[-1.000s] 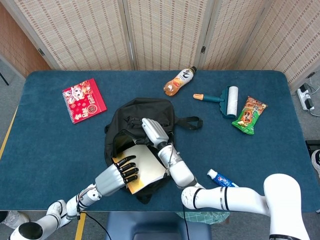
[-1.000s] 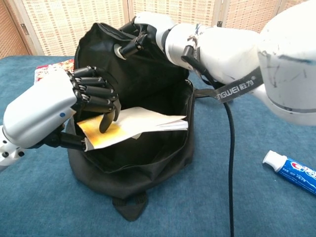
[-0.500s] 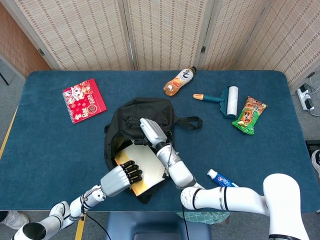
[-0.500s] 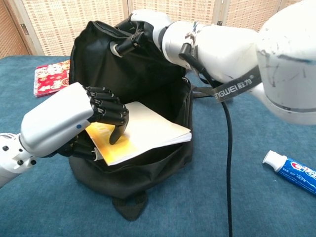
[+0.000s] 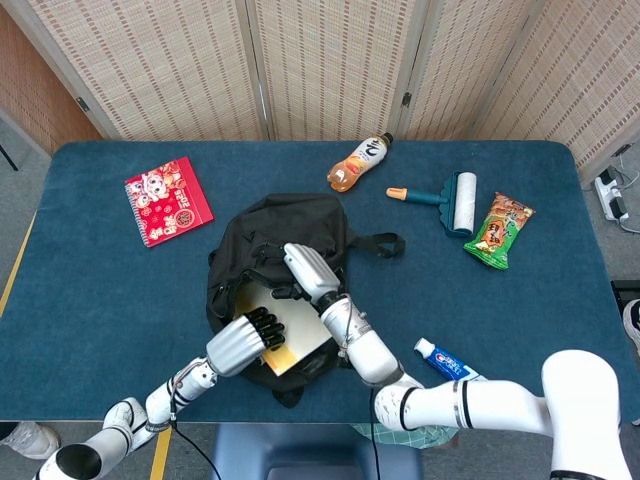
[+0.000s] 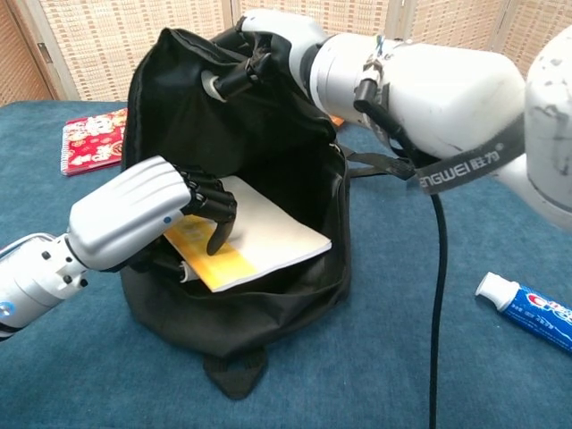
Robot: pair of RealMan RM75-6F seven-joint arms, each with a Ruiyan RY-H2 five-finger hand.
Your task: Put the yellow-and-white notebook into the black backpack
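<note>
Now the left hand [image 6: 152, 214] grips the notebook [image 6: 255, 234] with curled fingers, inside the backpack [image 6: 268, 152]; the right hand [image 6: 268, 40], at 12 o'clock, clamps its rim.

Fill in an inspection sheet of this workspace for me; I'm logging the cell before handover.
Surface: blue table, cloth-covered.
Job's things: yellow-and-white notebook partly inside the open black backpack.
Clutter: red notebook, drink bottle, lint roller, snack bag, toothpaste.
Hands: left hand holds the notebook; right hand holds the backpack's top edge up.
Cables: black cable along the right arm; power strip on the floor.
Surroundings: woven folding screen behind.
</note>
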